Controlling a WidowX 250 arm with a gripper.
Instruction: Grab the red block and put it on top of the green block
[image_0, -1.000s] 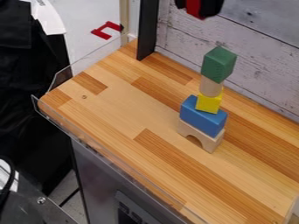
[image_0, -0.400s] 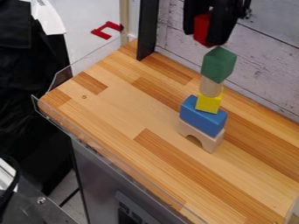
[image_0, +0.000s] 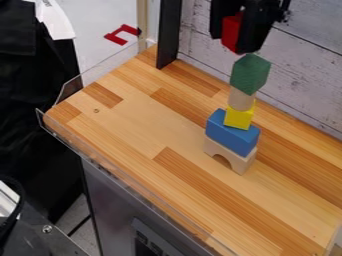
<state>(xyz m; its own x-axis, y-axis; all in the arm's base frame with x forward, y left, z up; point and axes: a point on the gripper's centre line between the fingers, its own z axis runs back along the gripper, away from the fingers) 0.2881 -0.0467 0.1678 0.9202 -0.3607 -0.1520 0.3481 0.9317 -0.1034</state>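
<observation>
At the top edge, right of centre, the black gripper (image_0: 234, 34) hangs down, shut on the red block (image_0: 230, 33). The red block's lower end is just above and slightly left of the green block (image_0: 250, 74); whether the two touch, I cannot tell. That green block crowns a tower: beneath it come a plain wooden cylinder (image_0: 240, 99), a yellow block (image_0: 238, 118), a blue block (image_0: 232, 132) and a wooden arch (image_0: 229, 156) standing on the table (image_0: 153, 130).
A whitewashed plank wall (image_0: 307, 75) rises behind the tower. A black post (image_0: 169, 35) stands at the table's back left corner. Clear low guards (image_0: 120, 177) run along the left and front edges.
The gripper came down from the top edge with the red block, to a spot just above the green block. Since the middle frame it has barely moved. The tower stands as before.
</observation>
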